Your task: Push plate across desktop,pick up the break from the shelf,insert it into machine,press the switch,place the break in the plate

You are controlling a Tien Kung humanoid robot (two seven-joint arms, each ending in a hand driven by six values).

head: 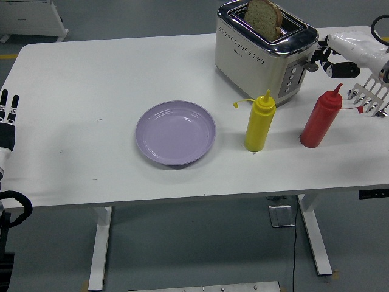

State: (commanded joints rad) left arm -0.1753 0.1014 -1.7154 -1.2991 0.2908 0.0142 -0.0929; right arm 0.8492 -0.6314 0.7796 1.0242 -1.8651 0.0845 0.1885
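Observation:
A slice of bread stands in the slot of the silver toaster at the back of the table. The toaster's lever sticks out on its right end. My right hand, white-shelled with dark curled fingers, reaches in from the right and is at the lever, holding nothing. The lilac plate lies bare in the middle of the table. My left hand rests at the left edge with its fingers straight.
A yellow squeeze bottle and a red one stand in front of the toaster. A metal rack sits at the right edge, just below my right arm. The white table stretches to the left.

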